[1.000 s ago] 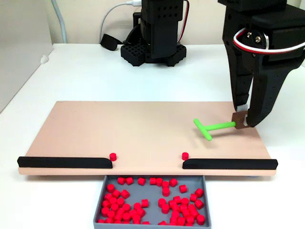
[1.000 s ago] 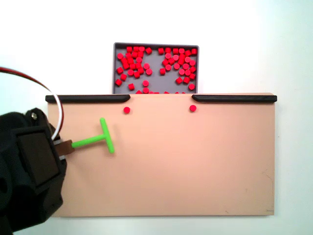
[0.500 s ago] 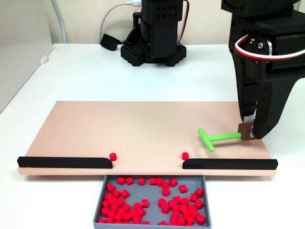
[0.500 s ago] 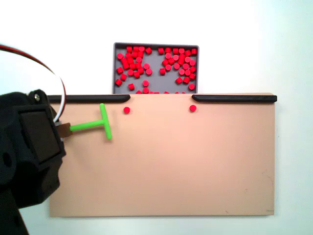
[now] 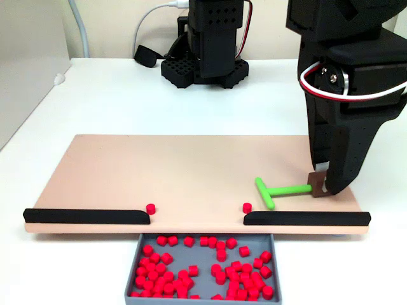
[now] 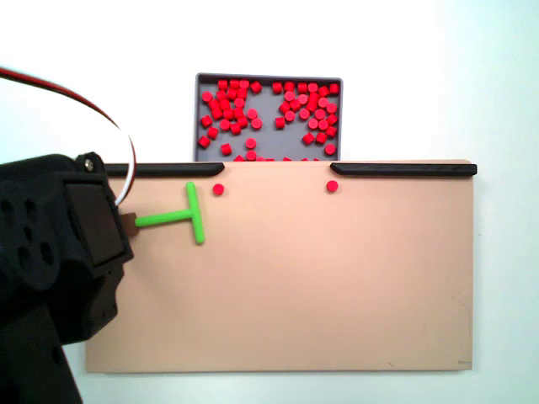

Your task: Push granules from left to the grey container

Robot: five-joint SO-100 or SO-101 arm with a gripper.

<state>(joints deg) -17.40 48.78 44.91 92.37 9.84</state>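
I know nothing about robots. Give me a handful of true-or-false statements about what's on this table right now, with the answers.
1. Most red bits lie in the grey tray. True.
2. Exactly two red bits sit on the tan board. True: one beside each black strip's inner end, the other at the second strip.
3. The end effector holds a blue spoon. False: it grips the brown end of a green T-shaped stick.
4. The stick's crossbar presses against a red bit. False: both fixed views show a small gap.
5. The tray sits on top of the board. False: it lies beyond the board's edge, at the gap between the strips.
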